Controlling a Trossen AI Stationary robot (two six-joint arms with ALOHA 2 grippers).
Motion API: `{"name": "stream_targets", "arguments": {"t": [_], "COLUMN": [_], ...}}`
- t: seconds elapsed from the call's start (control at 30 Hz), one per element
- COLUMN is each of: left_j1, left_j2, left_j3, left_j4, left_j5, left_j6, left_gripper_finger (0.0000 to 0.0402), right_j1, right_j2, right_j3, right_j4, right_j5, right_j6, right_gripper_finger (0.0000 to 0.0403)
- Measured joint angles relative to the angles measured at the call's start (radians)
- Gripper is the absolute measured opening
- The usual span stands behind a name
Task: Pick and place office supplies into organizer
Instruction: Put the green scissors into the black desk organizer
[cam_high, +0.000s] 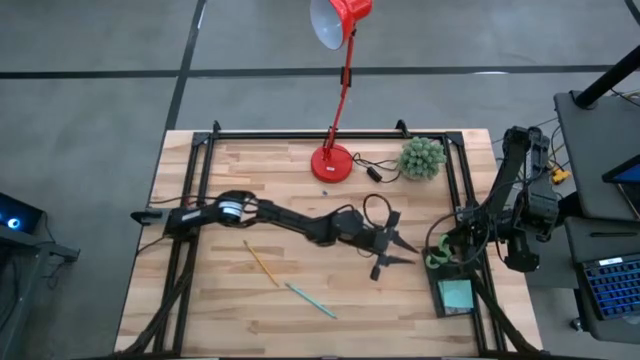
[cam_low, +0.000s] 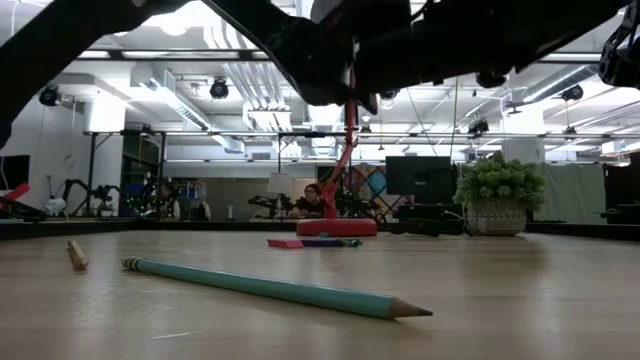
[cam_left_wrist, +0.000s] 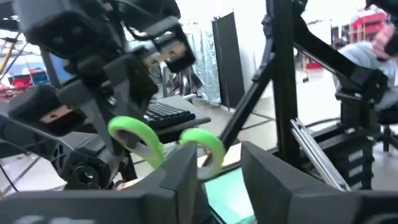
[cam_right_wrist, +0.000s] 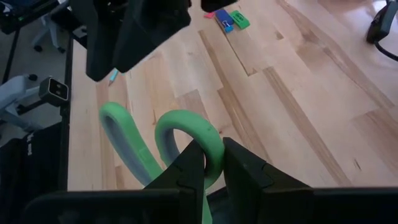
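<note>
Above organizer (cam_high: 456, 296), near table's right edge: right gripper (cam_right_wrist: 212, 163) pinched on scissors (cam_right_wrist: 163, 143) handle loop. Left gripper (cam_high: 392, 250) just beside, jaws partly open, empty. Scissors hang toward tray.

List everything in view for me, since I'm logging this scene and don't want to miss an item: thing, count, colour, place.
Scissors: 1, green handles, held at the table's right side over the organizer.
Organizer: 1, dark, near right corner of the table.
Sticky-note pad: 1, light teal, inside the organizer.
Pencil: 1, yellow, left of centre.
Pencil: 1, teal, near front edge.
Small pieces: a few, pink, blue and green, by the lamp.
Desk lamp: 1, red, far edge.
Plant: 1, green, far right.
Left gripper: open, mid-table, near the scissors.
Right gripper: shut on a scissors handle.
</note>
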Motion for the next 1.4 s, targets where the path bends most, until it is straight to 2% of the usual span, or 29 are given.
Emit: {"name": "stream_targets", "arguments": {"t": [0.3,0.63,0.77,1.1,1.27,1.4], "left_j1": [0.004,0.001,0.001,0.003,0.002,0.003], "left_j2": [0.029,0.029,0.029,0.029,0.029,0.024], "left_j3": [0.03,0.031,0.037,0.042,0.051,0.045], "left_j4": [-0.009,-0.029,-0.041,-0.055,-0.06,-0.079], "left_j5": [0.004,0.026,0.029,0.026,0.025,0.025], "left_j6": [-0.005,-0.079,-0.079,-0.079,-0.079,-0.079], "left_gripper_finger": [0.0008,0.0001,0.002,0.0132,0.0153,0.0153], "right_j1": [0.0,0.0,0.0,0.0,0.0,0.0], "right_j2": [0.0,0.0,0.0,0.0,0.0,0.0], "right_j3": [0.0,0.0,0.0,0.0,0.0,0.0], "right_j4": [0.0,0.0,0.0,0.0,0.0,0.0], "right_j5": [0.0,0.0,0.001,0.001,0.034,0.037], "right_j6": [-0.001,-0.003,-0.002,0.0,-0.001,-0.007], "right_gripper_finger": [0.0044,0.0044,0.0044,0.0044,0.0044,0.0043]}}
